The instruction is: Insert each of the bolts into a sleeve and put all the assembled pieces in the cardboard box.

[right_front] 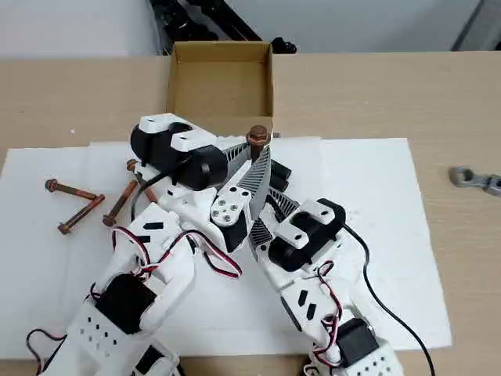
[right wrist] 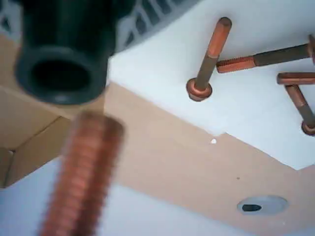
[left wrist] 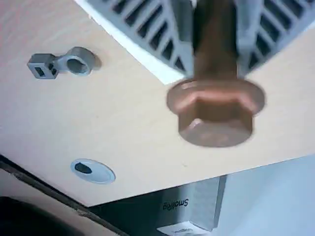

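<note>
The copper-coloured bolt [left wrist: 215, 110] had a flanged hex head and a threaded shank. The ribbed grey fingers of the left gripper [left wrist: 214, 34] pinched it by the shank, head uppermost, just in front of the cardboard box [right_front: 221, 78]. The right gripper [right wrist: 74, 19] was clamped on a black sleeve [right wrist: 61, 69], whose open bore sat just beside the bolt's threaded end, not around it. Both arms leaned in toward each other over the white sheet [right_front: 376, 196], where the loose bolts [right_front: 74, 190] lay.
</note>
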Controlling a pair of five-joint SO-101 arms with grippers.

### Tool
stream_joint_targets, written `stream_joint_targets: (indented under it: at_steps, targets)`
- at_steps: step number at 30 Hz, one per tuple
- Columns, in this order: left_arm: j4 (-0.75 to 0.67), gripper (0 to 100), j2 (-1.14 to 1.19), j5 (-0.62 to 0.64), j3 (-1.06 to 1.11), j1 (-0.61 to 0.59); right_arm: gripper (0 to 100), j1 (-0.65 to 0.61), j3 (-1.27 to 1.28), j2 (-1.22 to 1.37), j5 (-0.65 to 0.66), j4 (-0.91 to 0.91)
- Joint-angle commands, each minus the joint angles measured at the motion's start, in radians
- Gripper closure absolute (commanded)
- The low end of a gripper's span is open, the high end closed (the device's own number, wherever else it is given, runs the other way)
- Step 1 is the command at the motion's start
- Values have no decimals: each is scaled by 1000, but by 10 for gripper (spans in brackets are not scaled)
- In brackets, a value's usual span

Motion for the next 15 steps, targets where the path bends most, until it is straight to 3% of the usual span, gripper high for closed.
stream_joint_targets:
  at_steps: [1,15]
  targets:
    - [-43,995,44,-5,-12,-9,995,5,-12,-13,-29,-21]
    - [-58,995,114,-8,1,-9,995,5,-12,-13,-29,-21]
